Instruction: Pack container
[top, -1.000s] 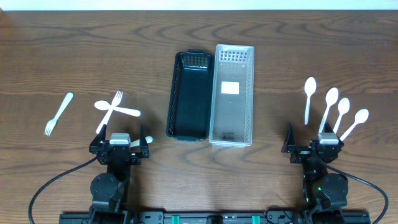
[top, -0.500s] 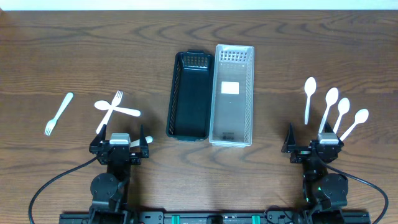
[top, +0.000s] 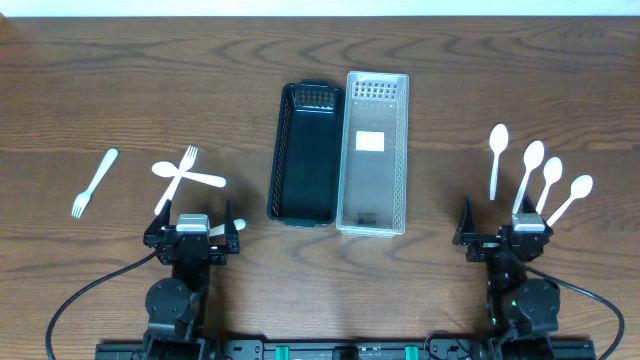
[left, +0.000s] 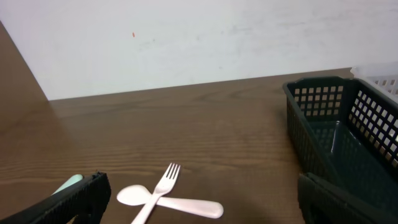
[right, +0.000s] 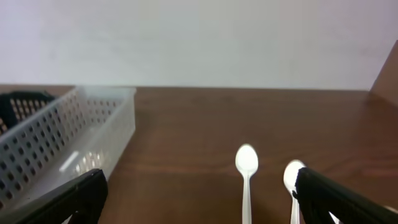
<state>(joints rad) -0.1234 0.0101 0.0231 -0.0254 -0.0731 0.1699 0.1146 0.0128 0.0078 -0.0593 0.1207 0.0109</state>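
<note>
Left claw (top: 197, 224) and right claw (top: 503, 230) both released, empty, lower frame; right claw should straddle leftmost spoon (top: 495, 165), mid-right, squarely across its handle before pinching.

Counter (top: 120, 80): dark brown wood grain, smooth, with a low sheen.
Black basket (top: 279, 150): perforated plastic, slightly glossy.
Clear basket (top: 405, 150): frosted translucent plastic, perforated, satin finish.
Label (top: 371, 142): white, flat and matt, looks like paper.
Spoons (top: 532, 155): white plastic, smooth.
Forks (top: 96, 182): white plastic, smooth.
Wall (left: 205, 37): off-white, matt.
</note>
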